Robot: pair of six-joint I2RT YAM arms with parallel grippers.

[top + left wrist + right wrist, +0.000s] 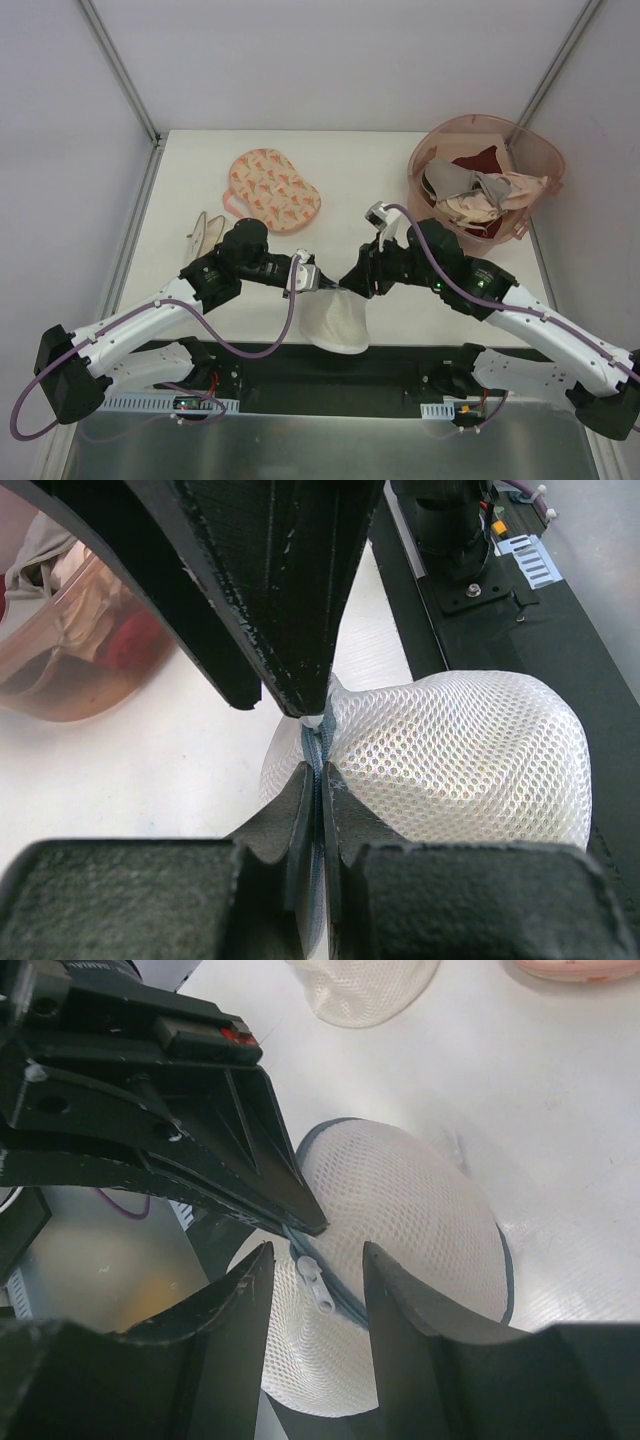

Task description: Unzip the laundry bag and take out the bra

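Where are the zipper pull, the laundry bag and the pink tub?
zipper pull [315, 1282]: right wrist view, white tab.
laundry bag [460, 760]: left wrist view, white mesh side.
pink tub [480, 118]: top external view, far rim.

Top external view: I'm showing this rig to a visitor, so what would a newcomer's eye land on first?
The two arms meeting near the table's front edge over the white mesh laundry bag: the left gripper pinches its zipper rim, the right gripper sits open at the zipper pull. Then the pink tub of garments far right, and the printed pink pouch far centre-left.
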